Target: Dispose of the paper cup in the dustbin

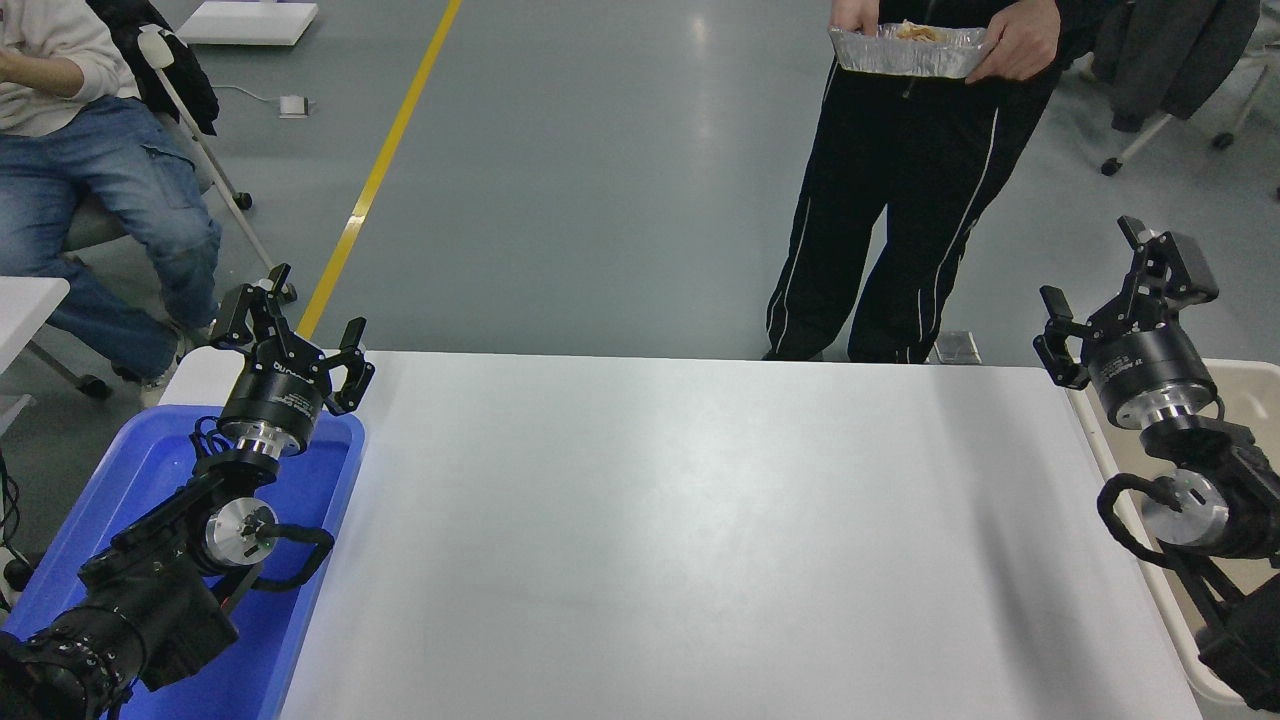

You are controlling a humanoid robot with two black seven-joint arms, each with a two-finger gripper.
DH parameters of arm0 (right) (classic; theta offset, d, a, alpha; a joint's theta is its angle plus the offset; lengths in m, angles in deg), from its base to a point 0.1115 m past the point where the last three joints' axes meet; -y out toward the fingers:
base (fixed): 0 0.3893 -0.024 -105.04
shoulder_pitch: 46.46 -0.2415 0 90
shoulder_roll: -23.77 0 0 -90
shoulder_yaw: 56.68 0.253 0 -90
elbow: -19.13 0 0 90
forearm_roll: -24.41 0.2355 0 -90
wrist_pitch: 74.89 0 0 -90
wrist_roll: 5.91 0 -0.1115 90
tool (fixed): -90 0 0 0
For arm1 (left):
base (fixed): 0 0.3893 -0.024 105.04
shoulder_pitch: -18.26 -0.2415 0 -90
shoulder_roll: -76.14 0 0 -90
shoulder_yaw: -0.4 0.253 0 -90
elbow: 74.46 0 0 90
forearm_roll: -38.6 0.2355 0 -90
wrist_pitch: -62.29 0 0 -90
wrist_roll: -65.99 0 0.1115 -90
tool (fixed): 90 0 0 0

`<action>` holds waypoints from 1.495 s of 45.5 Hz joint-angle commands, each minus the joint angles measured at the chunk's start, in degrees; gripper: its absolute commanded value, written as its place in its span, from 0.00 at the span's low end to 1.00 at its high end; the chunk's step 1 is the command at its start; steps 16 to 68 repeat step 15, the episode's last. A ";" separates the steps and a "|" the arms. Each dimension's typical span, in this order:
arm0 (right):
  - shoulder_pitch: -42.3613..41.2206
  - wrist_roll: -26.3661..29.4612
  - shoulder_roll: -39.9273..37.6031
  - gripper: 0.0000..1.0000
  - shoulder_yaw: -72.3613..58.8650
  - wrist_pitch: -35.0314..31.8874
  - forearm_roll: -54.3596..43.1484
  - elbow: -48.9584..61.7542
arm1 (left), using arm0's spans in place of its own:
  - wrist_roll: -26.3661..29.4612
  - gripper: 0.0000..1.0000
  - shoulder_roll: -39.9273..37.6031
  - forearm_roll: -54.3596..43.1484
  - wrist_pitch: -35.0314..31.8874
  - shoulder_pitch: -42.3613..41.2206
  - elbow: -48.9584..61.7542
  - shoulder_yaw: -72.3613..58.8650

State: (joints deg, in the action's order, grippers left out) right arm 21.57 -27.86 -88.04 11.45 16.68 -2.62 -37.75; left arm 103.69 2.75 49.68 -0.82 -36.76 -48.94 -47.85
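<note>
The white table [680,540] fills most of the view. At its right edge stands the dustbin [1240,385], only part of its cream wall and off-white rim showing behind the right arm. At the table's left end sits a blue tray [150,470].

The left arm lies over the tray, reaching up from the lower left corner, its wrist raised. The left gripper [292,335] points away from the camera above the tray's far edge, fingers spread apart and holding nothing.

The right arm comes in from the lower right edge and rises over the bin's near rim. Its forearm slopes up and back toward the table's far right corner. The right gripper [1110,285] points up and away, above the bin's far left corner, fingers splayed wide and empty.

At the far side a person in black trousers [900,200] stands holding a foil tray [908,48] in both hands. A second person in jeans [110,200] sits at upper left.

No paper cup can be seen on the table, in either gripper, or in the visible part of the bin.
</note>
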 commanded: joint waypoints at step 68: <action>1.75 -3.36 4.40 0.99 -0.01 -0.52 -0.47 3.79 | 0.00 1.00 0.00 -0.01 0.00 0.00 -0.04 0.00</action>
